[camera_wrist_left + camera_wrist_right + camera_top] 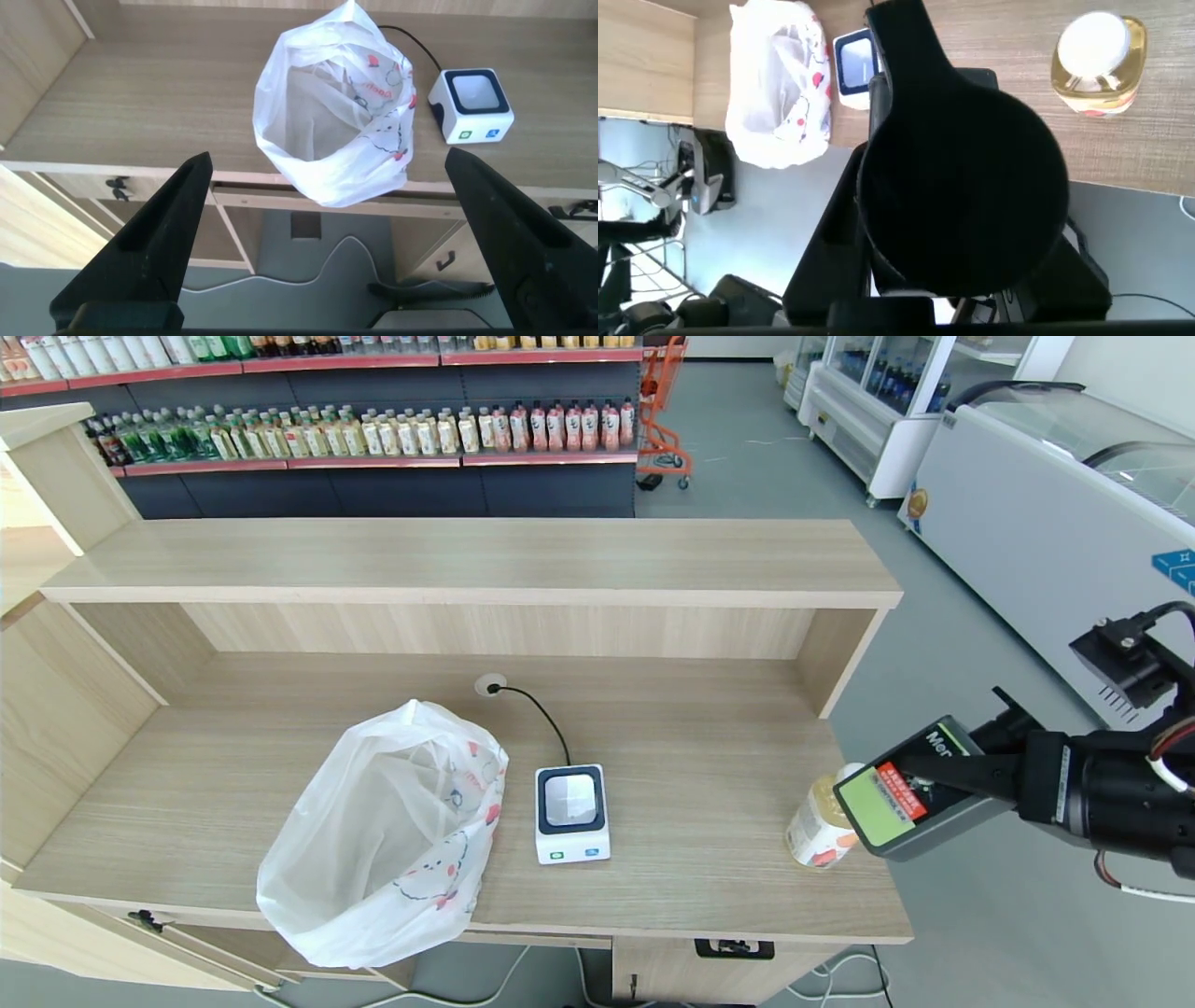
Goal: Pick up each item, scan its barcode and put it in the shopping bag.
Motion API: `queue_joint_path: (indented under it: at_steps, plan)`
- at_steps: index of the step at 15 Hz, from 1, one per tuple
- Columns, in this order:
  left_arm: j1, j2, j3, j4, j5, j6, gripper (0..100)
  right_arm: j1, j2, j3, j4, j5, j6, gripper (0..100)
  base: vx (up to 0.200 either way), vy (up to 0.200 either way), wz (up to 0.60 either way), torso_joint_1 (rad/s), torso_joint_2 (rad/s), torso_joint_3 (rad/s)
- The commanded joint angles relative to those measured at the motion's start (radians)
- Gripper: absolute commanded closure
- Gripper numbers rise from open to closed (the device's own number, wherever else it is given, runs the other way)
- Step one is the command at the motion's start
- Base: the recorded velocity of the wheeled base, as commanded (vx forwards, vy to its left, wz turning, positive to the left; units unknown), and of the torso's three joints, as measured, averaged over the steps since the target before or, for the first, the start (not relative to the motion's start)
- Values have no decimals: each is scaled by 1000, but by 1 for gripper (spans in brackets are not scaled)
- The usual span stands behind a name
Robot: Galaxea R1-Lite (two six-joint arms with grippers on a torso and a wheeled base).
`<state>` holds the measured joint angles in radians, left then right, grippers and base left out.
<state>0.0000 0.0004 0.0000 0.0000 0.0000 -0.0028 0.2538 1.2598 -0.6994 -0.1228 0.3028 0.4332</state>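
Note:
My right gripper (945,773) is shut on a dark box (878,807) with a green and red label, held in the air just off the counter's right end. A black round-ended shape hides most of the box in the right wrist view. Next to it a yellowish bottle (820,823) with a white cap stands upright near the counter's right edge; the bottle (1097,61) shows from above in the right wrist view. The white barcode scanner (571,812) sits mid-counter. A white shopping bag (392,840) stands with its mouth agape at the front left. My left gripper (329,163) hangs open before the counter, facing the bag (336,112).
The wooden counter (691,747) has a raised shelf along its back and side walls. The scanner's black cable (541,714) runs to a hole at the back. Freezer chests (1055,513) stand on the right, and drink shelves (373,429) line the far wall.

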Motion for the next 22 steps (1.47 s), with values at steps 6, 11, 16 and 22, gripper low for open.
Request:
queue_joint_path:
  at_steps: [6,11,16,22]
  plan:
    - [0,0,0,0,0,0,0,42,20,32,-94,36,1,100,0,100,0,2,0,2]
    - [0,0,0,0,0,1,0,45,95,26,-141,30,-10,100,0,200,0,1,4,5]
    - [0,0,0,0,-2,1,0,71,277,-40,-256,-21,-13,100,0,200,0,1,3,2]
    - [0,0,0,0,0,1,0,110,494,-65,-396,-102,-30,100,0,67,0,1,2,0]
